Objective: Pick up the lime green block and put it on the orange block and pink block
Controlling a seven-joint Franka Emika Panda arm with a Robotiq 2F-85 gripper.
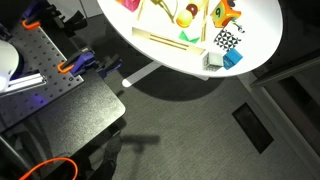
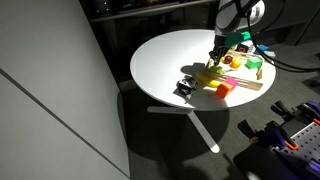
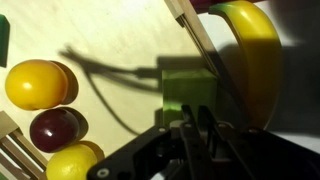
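Note:
The lime green block (image 3: 185, 90) lies on the light wooden board just beyond my fingertips in the wrist view, beside a wooden stick (image 3: 195, 35) and a curved yellow piece (image 3: 250, 50). My gripper (image 3: 193, 125) has its fingers close together with nothing between them, just short of the block. In an exterior view the gripper (image 2: 216, 52) hangs low over the cluster of toys. An orange block (image 1: 228, 15) and a pink block (image 1: 130, 4) sit on the round table (image 1: 160, 55) in an exterior view, where the gripper is out of frame.
Yellow balls (image 3: 35, 82) and a dark red ball (image 3: 55, 128) lie left of the block. A checkered block (image 1: 226, 40), a blue block (image 1: 233, 58) and wooden sticks (image 1: 165, 40) sit near the table's edge. A perforated metal bench (image 1: 50, 85) stands beside the table.

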